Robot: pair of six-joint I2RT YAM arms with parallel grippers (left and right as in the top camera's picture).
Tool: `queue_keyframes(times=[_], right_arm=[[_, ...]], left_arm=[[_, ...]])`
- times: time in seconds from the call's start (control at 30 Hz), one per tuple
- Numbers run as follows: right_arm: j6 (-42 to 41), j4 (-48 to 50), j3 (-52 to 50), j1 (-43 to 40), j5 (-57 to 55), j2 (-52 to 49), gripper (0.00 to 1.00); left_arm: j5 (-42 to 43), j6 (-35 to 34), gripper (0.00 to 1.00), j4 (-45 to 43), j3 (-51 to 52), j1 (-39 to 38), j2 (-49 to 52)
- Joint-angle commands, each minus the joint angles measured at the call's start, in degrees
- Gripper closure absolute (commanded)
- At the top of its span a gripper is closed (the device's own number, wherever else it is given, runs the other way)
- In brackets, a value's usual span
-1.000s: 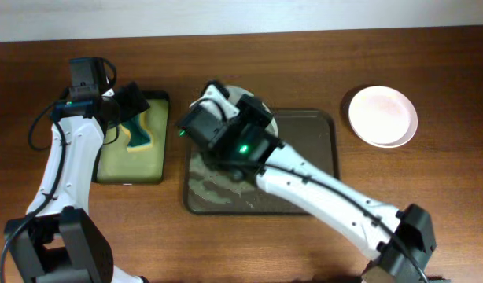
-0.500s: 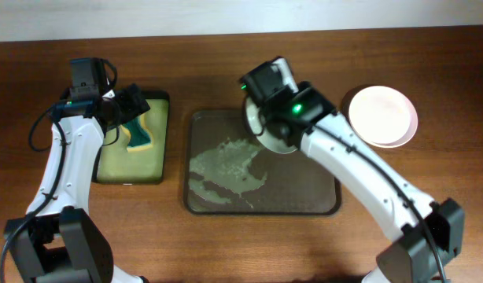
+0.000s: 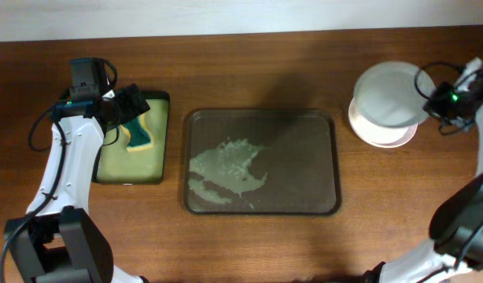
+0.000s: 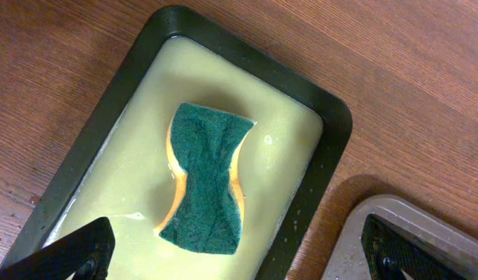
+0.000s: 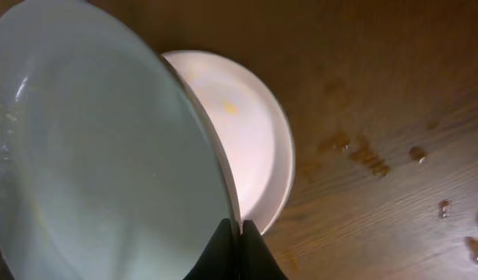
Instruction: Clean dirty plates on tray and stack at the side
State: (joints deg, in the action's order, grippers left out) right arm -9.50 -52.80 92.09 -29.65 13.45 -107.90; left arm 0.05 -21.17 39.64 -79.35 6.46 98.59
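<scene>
My right gripper [image 3: 427, 89] is shut on the rim of a white plate [image 3: 387, 93] and holds it above the white plates [image 3: 381, 134] stacked on the table at the right. In the right wrist view the held plate [image 5: 99, 155] is tilted, pinched at its edge by my fingers [image 5: 237, 232], with the stacked plates [image 5: 251, 132] below it. The dark brown tray [image 3: 324, 157] lies in the middle with a patch of foamy residue [image 3: 226, 169] and no plate on it. My left gripper [image 3: 127, 106] is open above the green sponge [image 4: 206, 179].
A small black tray [image 3: 131, 161] of yellow-green liquid sits at the left and holds the sponge [image 3: 139, 135]. Its rim [image 4: 332, 148] lies close to the brown tray's corner [image 4: 379, 218]. Water drops [image 5: 363, 152] lie on the wood beside the plate stack.
My right arm has carried the plate from the brown tray rightward to above the stack at the right. The left arm has not moved.
</scene>
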Motion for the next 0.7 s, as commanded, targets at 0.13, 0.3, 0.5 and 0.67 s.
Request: queue_keyframes(times=[0.13, 0.3, 0.5, 0.67], right_arm=[[-0.6, 4.2, -0.8, -2.9, 8.4, -7.7, 0.73], [-0.2, 3.1, -0.8, -2.8, 9.4, -7.6, 0.09], [2.8, -7.0, -0.8, -2.6, 17.9, 1.6, 0.03], [11.5, -18.7, -5.4, 1.4, 16.8, 19.0, 0.02]], left_arm=[[0.2, 0.3, 0.00, -0.1, -0.3, 0.3, -0.2], [0.2, 0.3, 0.01, -0.1, -0.3, 0.3, -0.2], [0.2, 0.3, 0.01, -0.1, -0.3, 0.3, -0.2], [0.2, 0.3, 0.01, -0.1, -0.3, 0.3, -0.2]])
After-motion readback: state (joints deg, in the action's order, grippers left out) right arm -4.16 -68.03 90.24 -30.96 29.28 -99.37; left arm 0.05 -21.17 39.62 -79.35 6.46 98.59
